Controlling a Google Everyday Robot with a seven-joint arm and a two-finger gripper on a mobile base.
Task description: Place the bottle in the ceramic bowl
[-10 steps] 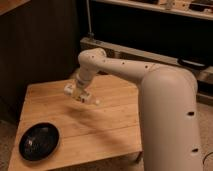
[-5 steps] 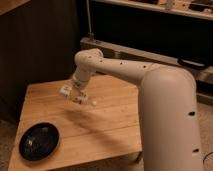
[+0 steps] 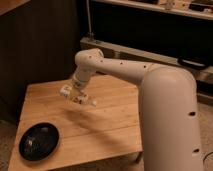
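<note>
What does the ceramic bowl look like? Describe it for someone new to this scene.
Find the wooden table; the ceramic bowl lies at its near corner, on the picture's left. It is round, shallow and glossy black, unlike the whitish gripper above the table's middle.

Glossy black ceramic bowl (image 3: 39, 141) on near-left corner of table (image 3: 110, 120); pale wood, plank lines. Shut cream gripper (image 3: 77, 96) above table middle. White arm (image 3: 165, 110), small dark dots.
</note>
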